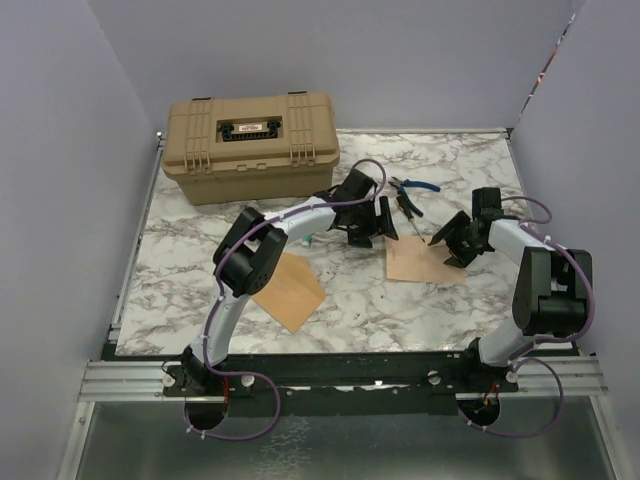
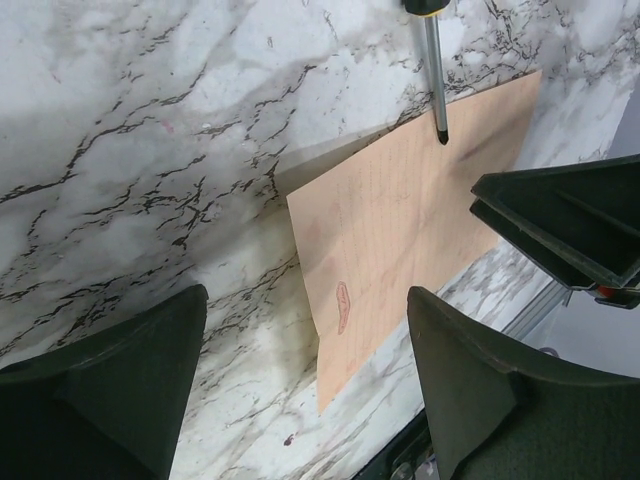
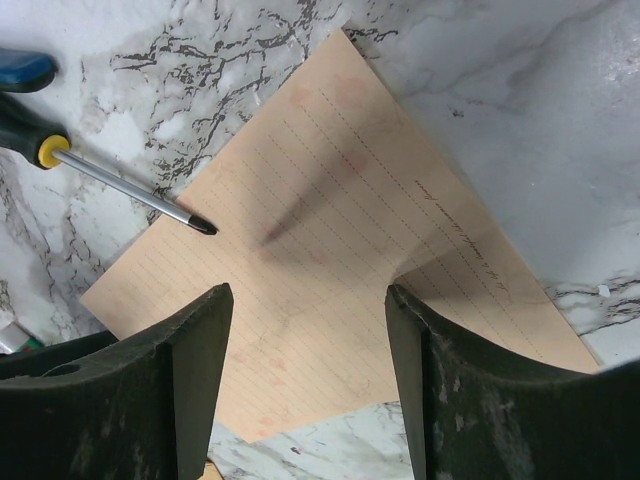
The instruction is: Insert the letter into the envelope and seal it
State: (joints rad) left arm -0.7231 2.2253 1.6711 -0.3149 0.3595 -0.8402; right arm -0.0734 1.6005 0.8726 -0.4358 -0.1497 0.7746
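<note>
The letter [image 1: 415,262] is a pale peach lined sheet lying flat on the marble table right of centre. It also shows in the left wrist view [image 2: 420,230] and in the right wrist view [image 3: 330,250]. The envelope [image 1: 290,288], darker orange-brown, lies flat to the left under the left arm's forearm. My left gripper [image 1: 383,222] [image 2: 300,390] hangs open over bare marble at the letter's left edge, holding nothing. My right gripper [image 1: 452,243] [image 3: 310,370] stands open over the letter's right part, its jaws straddling the sheet with nothing gripped.
A tan hard case [image 1: 250,145] stands closed at the back left. A screwdriver [image 1: 408,212] [image 3: 120,185] lies with its tip on the letter's far edge. Blue-handled pliers [image 1: 415,187] lie just behind it. Walls close in the table on three sides.
</note>
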